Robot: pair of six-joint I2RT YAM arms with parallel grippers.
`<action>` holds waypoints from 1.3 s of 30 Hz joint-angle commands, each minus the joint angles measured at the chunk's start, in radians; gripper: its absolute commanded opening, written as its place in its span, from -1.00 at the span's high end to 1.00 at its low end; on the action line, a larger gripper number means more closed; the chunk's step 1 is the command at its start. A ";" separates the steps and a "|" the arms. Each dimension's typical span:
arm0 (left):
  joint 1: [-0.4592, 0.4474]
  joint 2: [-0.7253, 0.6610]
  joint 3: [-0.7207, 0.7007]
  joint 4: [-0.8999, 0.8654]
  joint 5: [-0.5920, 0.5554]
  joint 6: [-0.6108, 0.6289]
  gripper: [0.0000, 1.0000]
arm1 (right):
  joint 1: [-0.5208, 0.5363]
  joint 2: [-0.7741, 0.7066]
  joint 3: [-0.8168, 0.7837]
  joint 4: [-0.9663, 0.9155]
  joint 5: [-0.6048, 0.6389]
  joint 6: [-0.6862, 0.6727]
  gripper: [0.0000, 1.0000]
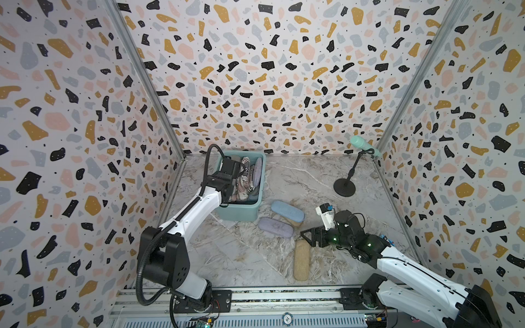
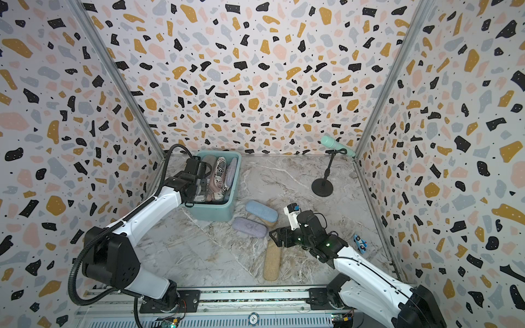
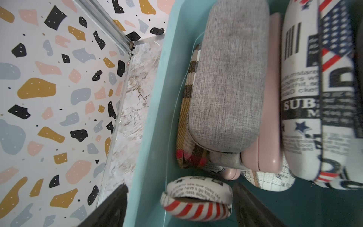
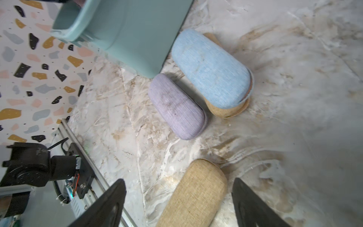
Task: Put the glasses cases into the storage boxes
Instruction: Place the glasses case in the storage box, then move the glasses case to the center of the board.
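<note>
Left jaws: inside the tub [image 3: 153, 118], spread wide. A flag-print case [image 3: 196, 198] shows end-on between them with a gap on one side, so they are not pinching it.

Right jaws: wide open and empty, low over the tabletop [image 4: 294, 78]. The end of a tan case [image 4: 196, 192] lies between them. Ahead of them is a lavender case [image 4: 176, 108], and beyond that a blue case [image 4: 210, 68], both just beside the tub.

Handling, as judged: light, stiff shells under woven cloth, so the grip should hold well. The rounded ends may squirt out of the jaws. Close across the short width, near mid-length and not at the tip. Your right jaws sit at the tip now.

View differences:
- The right wrist view shows a second tan case [image 4: 225, 110] pinned under the blue one. In both top views it is only a sliver. Lift the blue one first.
- The left wrist view shows the packing: a grey case [image 3: 227, 82] rides on a plaid case [image 3: 186, 110] and a pink case [image 3: 269, 118].
- In both top views your left arm [image 1: 199, 204] hides that side of the tub.
</note>
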 commanded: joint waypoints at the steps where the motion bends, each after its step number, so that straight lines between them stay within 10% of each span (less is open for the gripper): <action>1: 0.006 -0.092 0.084 0.028 0.065 -0.036 -0.74 | 0.019 -0.002 0.027 -0.088 0.069 0.020 -0.72; 9: -0.025 -0.184 0.079 0.308 0.390 -0.163 -0.57 | 0.036 0.086 0.086 -0.171 0.138 -0.024 -0.72; 29: -0.067 -0.229 -0.130 0.539 0.513 -0.268 -0.56 | 0.425 0.291 0.032 -0.187 0.258 0.316 -0.80; 39: -0.068 -0.237 -0.121 0.510 0.474 -0.226 -0.55 | 0.435 0.405 0.070 0.090 0.149 0.377 -0.61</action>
